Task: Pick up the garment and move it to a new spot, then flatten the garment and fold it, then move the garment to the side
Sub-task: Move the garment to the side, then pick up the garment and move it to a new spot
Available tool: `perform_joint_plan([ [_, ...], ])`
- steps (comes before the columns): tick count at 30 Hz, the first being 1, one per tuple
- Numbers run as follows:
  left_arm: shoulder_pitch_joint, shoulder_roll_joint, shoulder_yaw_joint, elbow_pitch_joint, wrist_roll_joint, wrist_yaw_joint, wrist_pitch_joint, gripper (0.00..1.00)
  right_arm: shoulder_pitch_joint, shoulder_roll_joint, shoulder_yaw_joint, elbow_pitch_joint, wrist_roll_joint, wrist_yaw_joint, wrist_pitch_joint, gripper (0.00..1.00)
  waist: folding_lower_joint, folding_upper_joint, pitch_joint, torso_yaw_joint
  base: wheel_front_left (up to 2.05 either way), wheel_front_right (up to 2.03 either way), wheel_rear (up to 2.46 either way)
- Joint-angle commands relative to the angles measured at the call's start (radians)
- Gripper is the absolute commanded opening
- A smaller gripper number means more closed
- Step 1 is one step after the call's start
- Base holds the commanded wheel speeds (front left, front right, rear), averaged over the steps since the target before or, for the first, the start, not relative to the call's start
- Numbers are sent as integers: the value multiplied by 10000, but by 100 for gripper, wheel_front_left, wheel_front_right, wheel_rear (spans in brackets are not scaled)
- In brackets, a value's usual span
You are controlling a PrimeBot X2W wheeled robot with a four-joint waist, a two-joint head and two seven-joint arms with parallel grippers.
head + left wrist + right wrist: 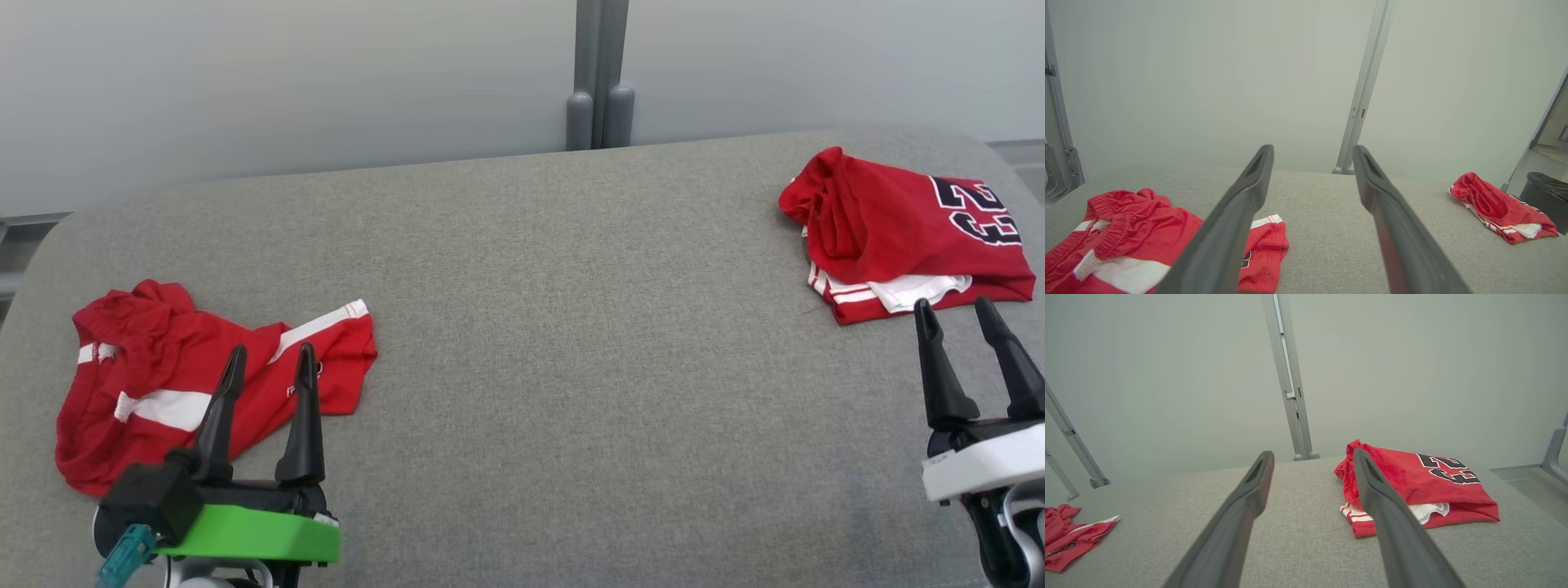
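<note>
Shorts (pixel 147 351): red with white stripes, crumpled and unfolded, lying at the left near side of the surface (pixel 571 327), which is grey fabric. One leg with a white side stripe spreads toward the middle. The waistband end is bunched at the far left.

Left gripper (pixel 273 349): released, fingers spread, nothing between them. It sits on the near side of the shorts, and in the head view its tips overlap the red cloth. Can't tell if they touch it. In the left wrist view the shorts (pixel 1126 228) lie under and left of the left finger.

Right gripper (pixel 953 304): also released and empty, with its tips just short of the near edge of the jersey (pixel 890 220). The jersey is red, folded, with a black number facing up. White and striped cloth shows at its near edge. It sits at the far right, well apart from the shorts.

Behind the surface are a pale wall and a grey post (pixel 600 73). A dark bin (pixel 1545 192) is past the right end.
</note>
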Motion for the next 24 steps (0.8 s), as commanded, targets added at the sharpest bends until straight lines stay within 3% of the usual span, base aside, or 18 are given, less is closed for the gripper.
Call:
perform_joint_plan([
  [1,224,-84,42,-47,52,-8,-4,100,439,212,-117,-275,-289,1,-11,100,1,0,-257,257,0,0,0],
  [14,487,-520,320,214,302,-220,-4,100,1709,1659,-765,-1154,-1458,1,-12,100,1,0,-332,527,0,0,0],
  [24,375,-715,514,421,467,-417,-4,100,1723,1794,-666,-1109,-1616,1,-12,100,1,0,-318,620,0,0,0],
])
